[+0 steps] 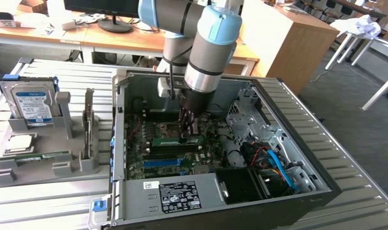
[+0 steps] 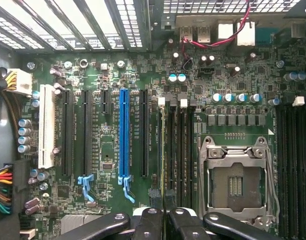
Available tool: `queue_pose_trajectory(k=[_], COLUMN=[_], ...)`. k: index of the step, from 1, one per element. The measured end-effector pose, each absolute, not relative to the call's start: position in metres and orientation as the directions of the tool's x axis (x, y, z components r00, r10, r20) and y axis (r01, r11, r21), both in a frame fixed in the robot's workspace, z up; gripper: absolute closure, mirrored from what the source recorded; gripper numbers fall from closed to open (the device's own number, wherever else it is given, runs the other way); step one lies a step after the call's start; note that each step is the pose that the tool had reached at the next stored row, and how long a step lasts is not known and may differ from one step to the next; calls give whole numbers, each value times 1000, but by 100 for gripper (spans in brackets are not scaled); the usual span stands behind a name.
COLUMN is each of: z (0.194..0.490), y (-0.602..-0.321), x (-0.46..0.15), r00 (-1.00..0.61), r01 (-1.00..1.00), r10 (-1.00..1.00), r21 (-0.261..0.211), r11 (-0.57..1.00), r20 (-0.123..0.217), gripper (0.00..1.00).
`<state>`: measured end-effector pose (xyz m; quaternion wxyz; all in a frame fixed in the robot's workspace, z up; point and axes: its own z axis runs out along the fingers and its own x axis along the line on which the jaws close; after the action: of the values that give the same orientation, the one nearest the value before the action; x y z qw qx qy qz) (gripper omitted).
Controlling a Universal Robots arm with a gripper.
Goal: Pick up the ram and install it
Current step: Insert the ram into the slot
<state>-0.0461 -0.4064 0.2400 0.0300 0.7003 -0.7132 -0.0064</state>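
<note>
- Here, pinched between nearly closed fingers (image 2: 150,222), one on each flat face: the ram (image 1: 168,141), long edge toward the board.
- Carried by the gripper (image 1: 190,135), low inside the open computer case (image 1: 309,158), just beside the processor socket (image 2: 237,182).
- Beneath the stick, between the socket and the blue expansion slot (image 2: 123,135): empty black memory slots (image 2: 179,150), parallel to the held edge.
- Contact between stick and slot: cannot tell.
- Step in hand, by judgement: pick-up done, installation under way, stick poised over a slot next to the socket.
- Called for next, probably: edge square over one slot, end latches open, notch matched, then a straight, even press without tilt.
</note>
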Motion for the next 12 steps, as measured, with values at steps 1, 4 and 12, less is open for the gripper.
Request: queue_pose_trajectory(k=[1, 4, 12], z=[240, 238, 235], y=[-406, -406, -406], x=[-46, -48, -49], r00=[-17, -17, -17], r01=[-999, -999, -999], r10=[-999, -999, -999], r21=[51, 51, 51], r11=[19, 19, 19], r20=[34, 34, 34], gripper=[87, 87, 87])
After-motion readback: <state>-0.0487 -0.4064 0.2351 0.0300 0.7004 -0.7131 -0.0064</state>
